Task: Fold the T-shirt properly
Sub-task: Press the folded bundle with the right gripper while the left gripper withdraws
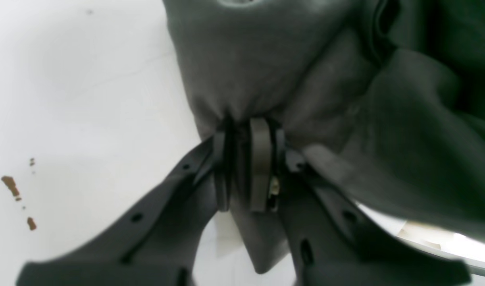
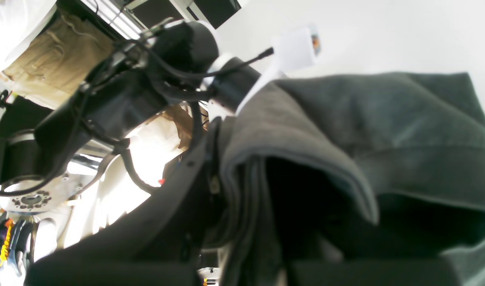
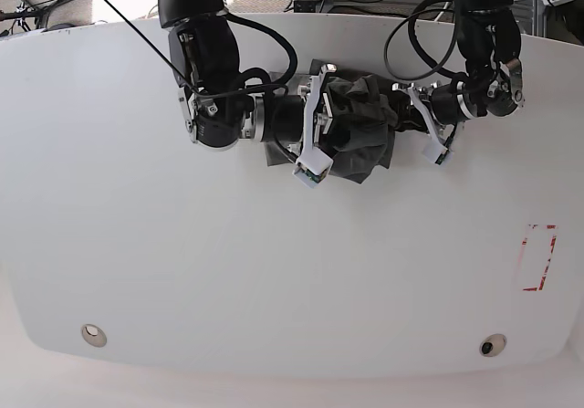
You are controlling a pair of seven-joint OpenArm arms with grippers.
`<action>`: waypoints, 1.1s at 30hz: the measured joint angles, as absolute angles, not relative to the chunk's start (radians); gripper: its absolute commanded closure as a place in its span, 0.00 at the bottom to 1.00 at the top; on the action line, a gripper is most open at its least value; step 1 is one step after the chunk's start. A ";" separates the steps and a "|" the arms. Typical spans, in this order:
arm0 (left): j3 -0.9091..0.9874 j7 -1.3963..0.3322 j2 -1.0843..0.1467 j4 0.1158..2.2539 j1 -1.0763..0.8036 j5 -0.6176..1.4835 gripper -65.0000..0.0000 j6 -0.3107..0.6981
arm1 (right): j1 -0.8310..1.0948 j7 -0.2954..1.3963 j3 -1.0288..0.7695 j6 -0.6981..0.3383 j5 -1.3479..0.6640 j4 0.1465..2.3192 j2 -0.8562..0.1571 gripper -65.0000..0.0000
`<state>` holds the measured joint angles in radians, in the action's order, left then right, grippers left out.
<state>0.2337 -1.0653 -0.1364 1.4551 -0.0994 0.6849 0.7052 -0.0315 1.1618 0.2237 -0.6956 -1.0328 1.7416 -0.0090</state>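
T-shirt (image 3: pixel 358 127) hangs bunched between my two grippers, lifted over the far middle of the white table (image 3: pixel 274 271). My left gripper (image 1: pixel 244 167) has its jaws pinched narrow on a gathered bit of cloth, which puckers right where the pads bite (a tail of fabric drops down between the fingers). My right gripper (image 2: pixel 226 186) is clamped too, with a thick hemmed fold draped over it and hiding the fingertips. Rusty brown specks (image 1: pixel 12 186) mark the tabletop to the right.
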 measured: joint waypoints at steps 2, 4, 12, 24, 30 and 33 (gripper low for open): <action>0.234 -1.065 -0.136 1.456 -0.099 0.682 0.90 0.705 | -0.031 1.161 0.224 -0.696 -1.028 1.729 -0.015 1.00; 0.234 -1.065 -0.136 1.456 -0.099 0.683 0.90 0.705 | -0.037 1.154 0.234 -0.695 -1.028 1.714 -0.015 0.91; 0.234 -1.065 -0.136 1.457 -0.099 0.683 0.90 0.705 | -0.031 1.151 0.242 -0.696 -0.986 1.699 -0.012 0.19; 0.354 -1.114 -0.143 1.620 -0.116 0.731 0.89 0.696 | -0.032 1.143 0.231 -0.695 -0.921 1.802 -0.042 0.10; 0.462 -1.114 -0.205 1.725 -0.137 0.841 0.89 0.697 | -0.015 1.155 0.230 -0.696 -0.916 1.844 -0.089 0.26; 0.527 -1.115 -0.246 1.733 -0.159 0.895 0.89 0.696 | -0.019 1.154 0.230 -0.696 -0.912 1.829 -0.091 0.44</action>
